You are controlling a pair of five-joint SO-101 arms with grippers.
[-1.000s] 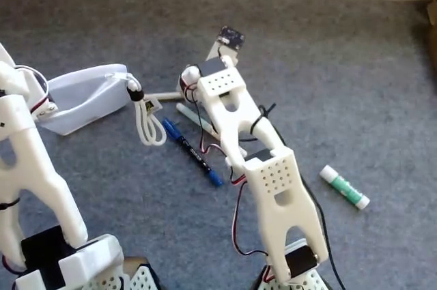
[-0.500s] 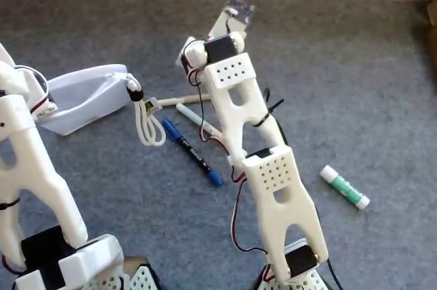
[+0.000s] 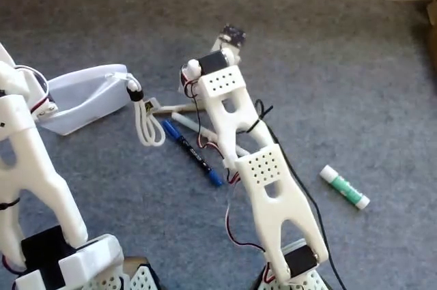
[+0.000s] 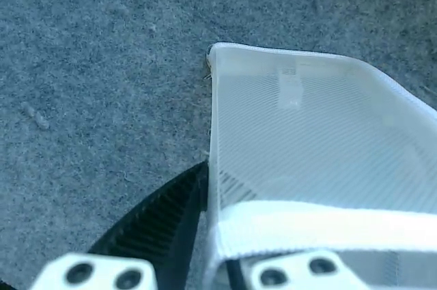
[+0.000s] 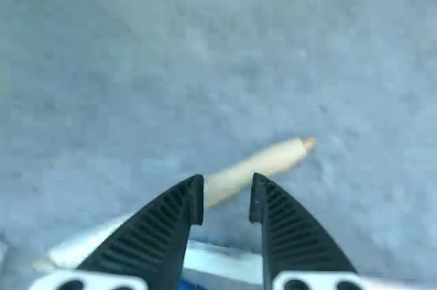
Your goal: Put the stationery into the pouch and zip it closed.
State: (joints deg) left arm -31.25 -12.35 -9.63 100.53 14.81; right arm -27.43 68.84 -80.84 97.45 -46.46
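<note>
My left gripper is shut on the rim of the white mesh pouch, which lies open at the left of the carpet. My right gripper is open, its fingers straddling a wooden pencil that lies on the carpet. Seen from above, the pencil rests just right of the pouch's white cord loop. A white pen and a blue pen lie beside it, partly under the right arm. A green-and-white glue stick lies apart at the right.
Grey carpet covers the whole work surface, with free room at the far right and back. The left arm's white links stand at the near left. Red and black cables hang along the right arm.
The right arm's wrist rose and swung toward the back, then came down again, and its gripper now sits over the pencil. The left arm and pouch have not moved.
</note>
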